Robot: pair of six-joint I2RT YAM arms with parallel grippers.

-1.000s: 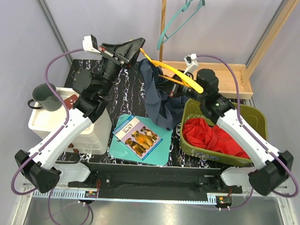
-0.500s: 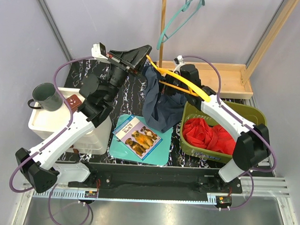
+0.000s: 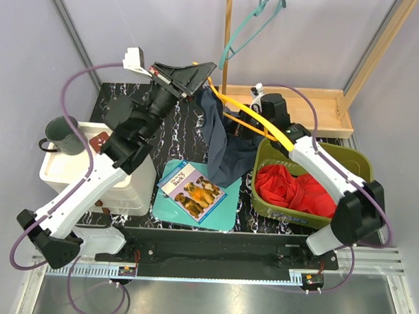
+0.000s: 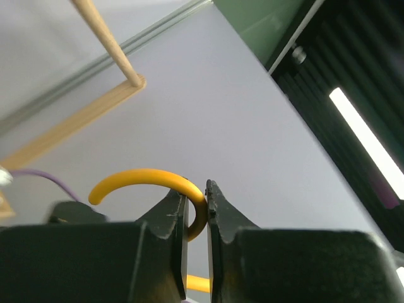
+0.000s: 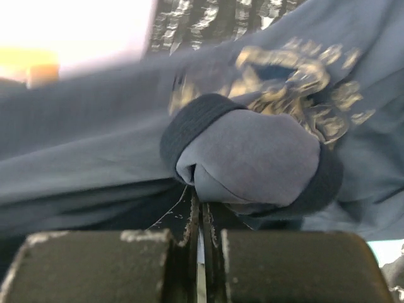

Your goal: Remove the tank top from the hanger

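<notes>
Right now your left gripper [image 4: 197, 189] is clamped on the hook of the yellow hanger [image 4: 145, 177], holding it up over the black marbled table [image 3: 176, 132]. Your right gripper [image 5: 203, 203] is pinched tight on a fold of the navy tank top [image 5: 252, 151]. The tank top hangs from the hanger, drooping between the book [image 3: 193, 189] with dogs on its cover and the green bin [image 3: 361, 162] of red cloth [image 3: 291, 187].
</notes>
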